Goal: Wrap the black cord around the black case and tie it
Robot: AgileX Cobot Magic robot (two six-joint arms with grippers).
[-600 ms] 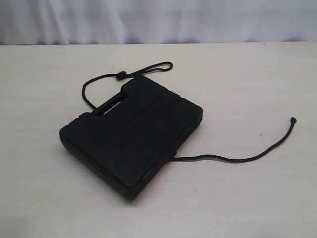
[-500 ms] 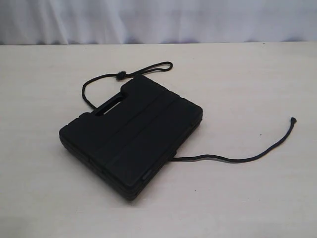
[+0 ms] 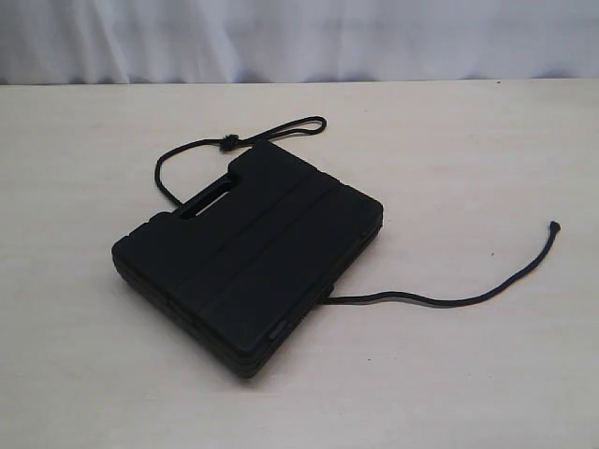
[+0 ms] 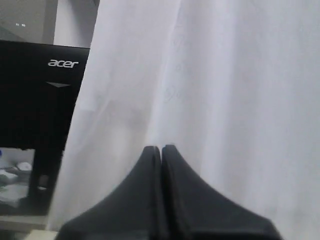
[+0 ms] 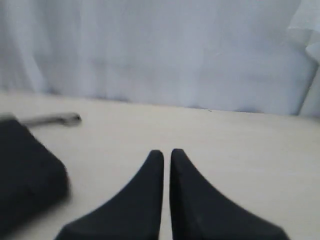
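Lying flat on the pale tabletop [image 3: 468,140], left of centre, the flat rectangular black plastic case [image 3: 248,253] has its slot handle toward the far left. The long thin black braided cord [image 3: 440,300] comes out from under the case's near right edge and trails right to a knotted tip. Another stretch loops beside the far handle side. The left hand [image 4: 160,147] is pressed closed and empty, facing a white curtain [image 4: 225,75]. The right hand [image 5: 166,151] is all but closed, also empty, above the tabletop.
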